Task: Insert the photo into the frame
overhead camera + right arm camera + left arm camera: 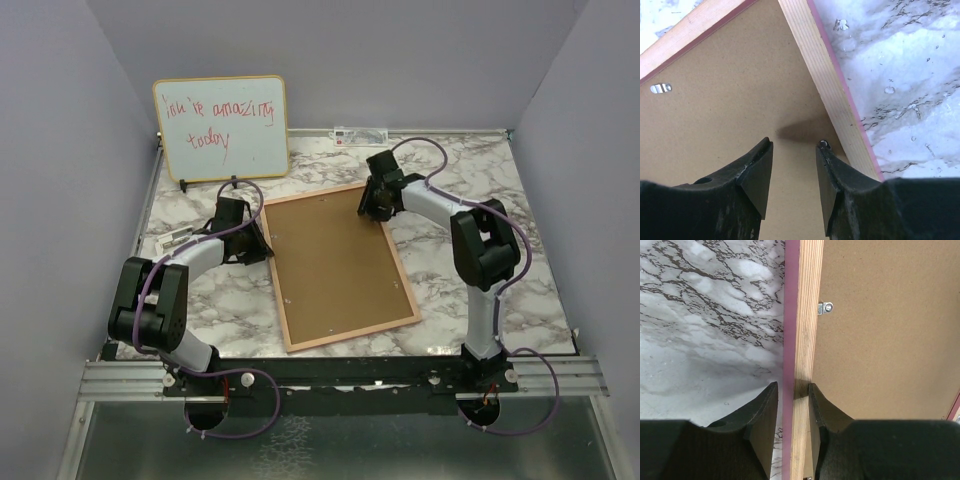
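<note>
The frame [350, 333] lies face down in the middle of the marble table, its brown backing board [335, 260] facing up. My left gripper [262, 238] is at the frame's left edge. In the left wrist view, the left gripper [792, 386] straddles the pinkish wood border [807, 315], one finger on the outer side and one on the board side, shut on it. My right gripper [375, 212] hovers over the board by the far right corner. In the right wrist view, the right gripper [795, 144] stands open with only bare board between its fingers. The photo is out of view.
A whiteboard [220, 125] with red handwriting stands at the back left. A small white label [358, 135] lies at the back edge. Small metal tabs [825, 307] sit along the board's rim, and a hanger clip [660, 88] is on the board. Grey walls close in three sides.
</note>
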You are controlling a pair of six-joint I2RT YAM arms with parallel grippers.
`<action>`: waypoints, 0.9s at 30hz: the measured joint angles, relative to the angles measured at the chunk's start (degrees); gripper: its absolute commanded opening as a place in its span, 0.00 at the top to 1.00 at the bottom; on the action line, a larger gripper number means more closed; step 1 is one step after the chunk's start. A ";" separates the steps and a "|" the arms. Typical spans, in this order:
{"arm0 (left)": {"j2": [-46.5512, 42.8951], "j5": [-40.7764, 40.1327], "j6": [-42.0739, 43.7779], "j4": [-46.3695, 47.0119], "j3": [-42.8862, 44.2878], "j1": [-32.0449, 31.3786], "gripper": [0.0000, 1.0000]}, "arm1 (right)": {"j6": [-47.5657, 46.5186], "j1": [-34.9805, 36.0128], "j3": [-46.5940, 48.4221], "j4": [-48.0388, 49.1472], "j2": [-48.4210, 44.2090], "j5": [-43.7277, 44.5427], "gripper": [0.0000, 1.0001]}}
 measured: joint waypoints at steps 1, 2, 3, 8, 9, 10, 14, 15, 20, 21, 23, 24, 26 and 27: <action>0.00 0.04 0.00 0.00 0.00 0.02 0.69 | -0.31 0.04 0.31 -0.15 0.20 0.39 0.55; 0.04 0.13 0.00 0.00 0.00 0.07 0.70 | -0.52 0.04 0.55 -0.42 0.31 0.57 0.55; 0.04 0.20 -0.02 0.02 0.00 0.11 0.70 | -0.87 0.07 0.74 -0.70 0.39 0.72 0.55; 0.07 0.22 -0.07 0.15 0.00 0.13 0.70 | -4.11 -0.20 0.94 -1.20 0.39 2.75 0.55; 0.11 0.24 -0.09 0.20 0.00 0.13 0.70 | -5.09 -0.15 0.81 -0.98 0.39 2.56 0.55; 0.11 0.26 -0.11 0.20 0.00 0.13 0.70 | -6.29 -0.17 0.33 -0.39 0.13 2.01 0.55; 0.13 0.28 -0.13 0.24 0.00 0.13 0.70 | -9.31 -0.68 -1.40 1.95 -0.70 -1.64 0.55; 0.13 0.28 -0.13 0.22 0.00 0.13 0.70 | -9.79 -0.76 -1.49 2.14 -0.72 -2.60 0.55; 0.13 0.28 -0.13 0.22 0.00 0.15 0.70 | -10.36 -1.27 -3.91 4.52 -2.21 -4.98 0.55; 0.13 0.28 -0.15 0.22 0.00 0.15 0.70 | -10.54 -1.27 -4.55 4.79 -2.75 -5.27 0.55; 0.13 0.28 -0.15 0.22 0.00 0.15 0.70 | -10.95 -1.25 -5.01 4.92 -3.56 -6.05 0.55; 0.13 0.28 -0.13 0.22 0.00 0.15 0.70 | -11.04 -1.25 -5.01 4.94 -3.91 -6.78 0.55; 0.13 0.28 -0.13 0.22 0.00 0.15 0.70 | -11.28 -1.25 -4.87 4.98 -4.52 -8.24 0.55; 0.13 0.28 -0.15 0.22 0.00 0.15 0.70 | -11.34 -1.25 -4.76 5.03 -4.68 -9.01 0.55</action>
